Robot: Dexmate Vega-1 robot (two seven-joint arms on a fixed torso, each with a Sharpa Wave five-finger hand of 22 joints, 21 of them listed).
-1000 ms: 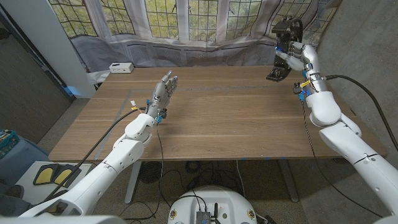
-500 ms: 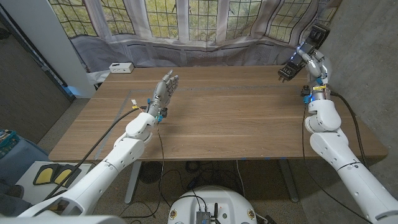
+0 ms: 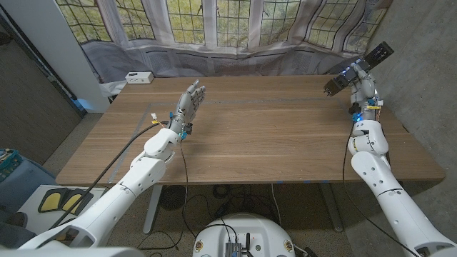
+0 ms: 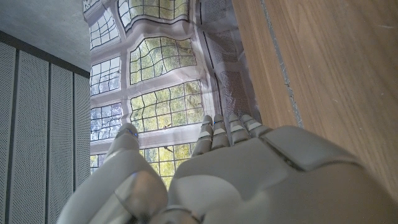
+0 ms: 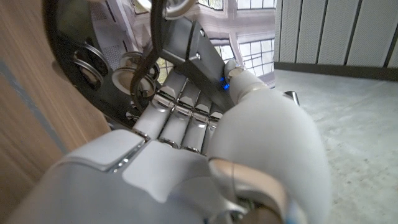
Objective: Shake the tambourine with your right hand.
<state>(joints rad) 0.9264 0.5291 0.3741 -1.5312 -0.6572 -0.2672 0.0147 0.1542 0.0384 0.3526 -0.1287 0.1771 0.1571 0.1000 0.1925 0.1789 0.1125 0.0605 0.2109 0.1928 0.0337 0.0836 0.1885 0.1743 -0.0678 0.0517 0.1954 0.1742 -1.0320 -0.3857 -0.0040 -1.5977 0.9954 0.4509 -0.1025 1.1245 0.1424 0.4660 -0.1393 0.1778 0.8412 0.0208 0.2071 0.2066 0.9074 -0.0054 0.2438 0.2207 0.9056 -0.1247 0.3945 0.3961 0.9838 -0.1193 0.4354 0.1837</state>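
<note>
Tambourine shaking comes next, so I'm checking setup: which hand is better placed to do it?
Right. The right hand already grips the tambourine, raised above the table; the left hand holds nothing.

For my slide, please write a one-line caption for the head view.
Right hand holds the black round tambourine raised at the wooden table's far corner.

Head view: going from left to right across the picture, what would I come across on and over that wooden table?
Small white box at the far corner → robot's left hand, fingers up → bare wooden table → black tambourine gripped by the right hand.
</note>
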